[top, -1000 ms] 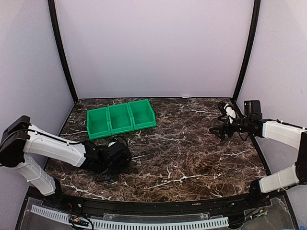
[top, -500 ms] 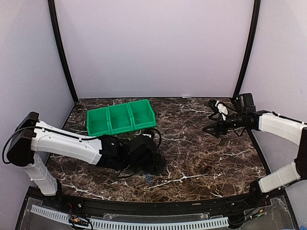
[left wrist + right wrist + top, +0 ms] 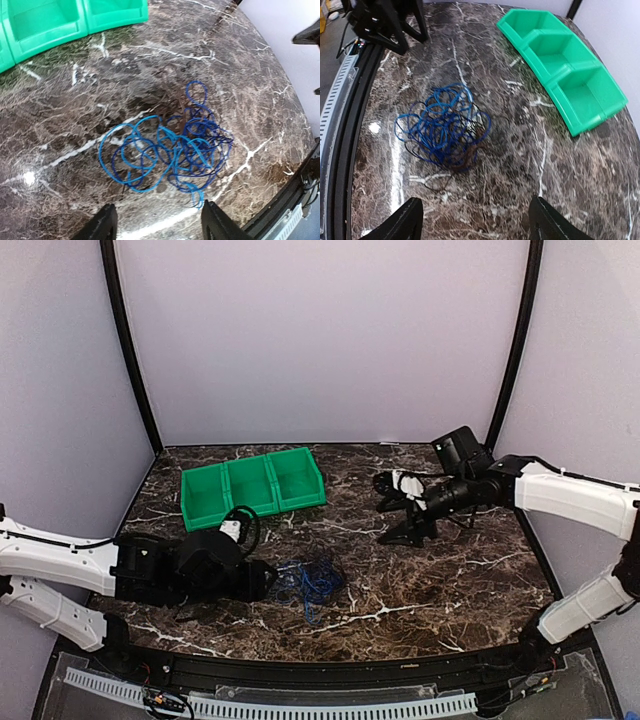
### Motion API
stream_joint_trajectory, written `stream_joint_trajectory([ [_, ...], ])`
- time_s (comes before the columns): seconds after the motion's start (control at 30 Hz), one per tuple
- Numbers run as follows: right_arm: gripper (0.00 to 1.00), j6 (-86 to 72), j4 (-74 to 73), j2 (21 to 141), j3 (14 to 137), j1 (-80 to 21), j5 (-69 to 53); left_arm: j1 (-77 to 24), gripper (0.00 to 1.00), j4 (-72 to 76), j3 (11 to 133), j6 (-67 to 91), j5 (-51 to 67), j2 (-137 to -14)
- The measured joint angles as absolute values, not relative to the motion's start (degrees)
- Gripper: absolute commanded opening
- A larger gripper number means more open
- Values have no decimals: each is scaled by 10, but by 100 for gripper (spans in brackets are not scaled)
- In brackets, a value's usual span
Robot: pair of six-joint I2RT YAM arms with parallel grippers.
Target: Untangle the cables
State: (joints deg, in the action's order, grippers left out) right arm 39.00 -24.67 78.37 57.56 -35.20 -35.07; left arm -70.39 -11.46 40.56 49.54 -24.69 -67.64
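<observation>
The cables [image 3: 310, 583] lie in one loose heap on the dark marble tabletop [image 3: 455, 585], left of centre and closer to the near edge than to the back wall. A strip of bare stone separates them from the black rail [image 3: 350, 658] along that edge. In the left wrist view the heap [image 3: 167, 155] is mostly bright and dark blue loops, with thin black strands running through its right side. One small blue loop sticks out at the top, away from the claw. The left claw [image 3: 265, 578] is raised above the table, just beside the heap's left edge. Its fingers [image 3: 102, 226] stand apart with nothing between them, and the nearest loops lie just ahead of the tips without touching. The right claw [image 3: 392, 512] hangs over the stone right of centre, well apart from the heap, with bare marble between the two. Seen from its own camera, its fingers [image 3: 402, 220] are spread wide and hold nothing, and the heap [image 3: 442, 127] lies well ahead of them. The green bin [image 3: 252, 488] sits at the back left, its near wall a short way from the heap, with uncovered marble between them. The tabletop's right half, out to the side rail, is open stone.
</observation>
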Motion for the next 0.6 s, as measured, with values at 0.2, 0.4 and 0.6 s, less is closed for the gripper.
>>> stream_joint_trajectory([
  [0.2, 64, 396, -270, 843, 650, -444, -328, -625, 52, -92, 309, 537, -211, -652],
  [0.4, 56, 404, -274, 906, 691, -498, -299, -550, 53, -31, 271, 510, -144, -654],
  [0.6, 54, 402, -270, 989, 754, -526, -295, -491, 48, 38, 275, 452, -76, -714],
])
